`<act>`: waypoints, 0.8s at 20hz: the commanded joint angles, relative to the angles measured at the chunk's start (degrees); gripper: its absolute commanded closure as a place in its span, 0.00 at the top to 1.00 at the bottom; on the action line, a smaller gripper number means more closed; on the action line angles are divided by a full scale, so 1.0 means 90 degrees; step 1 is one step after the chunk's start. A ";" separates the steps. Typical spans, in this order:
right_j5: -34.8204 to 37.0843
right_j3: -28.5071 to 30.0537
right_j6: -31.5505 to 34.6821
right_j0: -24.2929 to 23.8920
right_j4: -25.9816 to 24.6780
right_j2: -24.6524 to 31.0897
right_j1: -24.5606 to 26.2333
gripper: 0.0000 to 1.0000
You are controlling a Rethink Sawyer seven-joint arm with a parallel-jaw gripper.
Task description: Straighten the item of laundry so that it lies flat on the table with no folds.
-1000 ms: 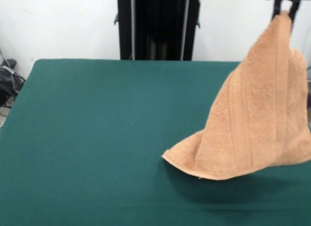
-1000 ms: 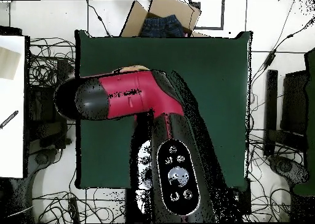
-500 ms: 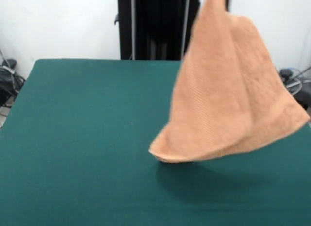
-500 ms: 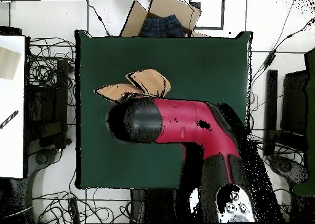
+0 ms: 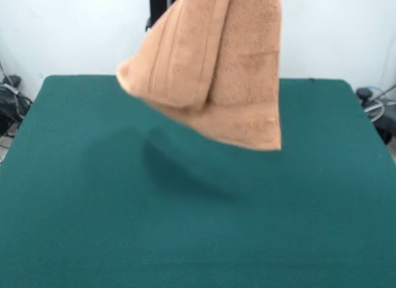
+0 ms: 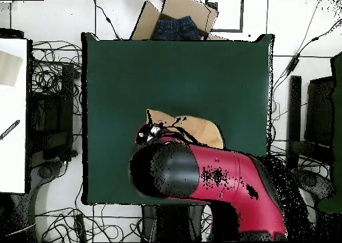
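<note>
The light orange-tan towel (image 5: 216,71) hangs in the air over the far middle of the dark green table (image 5: 93,207). It is folded over on itself, its lower edge is clear of the tabletop, and its top runs off the picture's upper edge. A woven band shows on its left fold. My gripper is above the front view's edge and hidden under the red and black arm (image 6: 214,177) in the overhead view. There only part of the towel (image 6: 194,128) shows beyond the arm, above the table (image 6: 174,67). The towel hangs as if held from its top.
A cardboard box with blue jeans (image 6: 177,23) stands beyond the table's far edge in the overhead view. Cables lie on the floor around the table. A white board (image 6: 13,113) is at the left. The towel's shadow (image 5: 179,170) falls on the table.
The towel has swung from the front view's right side to the middle and risen, its lower edge now well off the table. The arm has swept across with it.
</note>
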 commanded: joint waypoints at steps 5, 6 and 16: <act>-0.0725 0.1552 -0.1291 0.0157 0.0258 0.0343 -0.0566 0.00; -0.0810 0.1626 -0.1310 0.0161 0.0261 0.0347 -0.0579 0.00; -0.2388 0.2550 -0.1332 -0.0325 0.0212 0.1053 -0.0291 0.00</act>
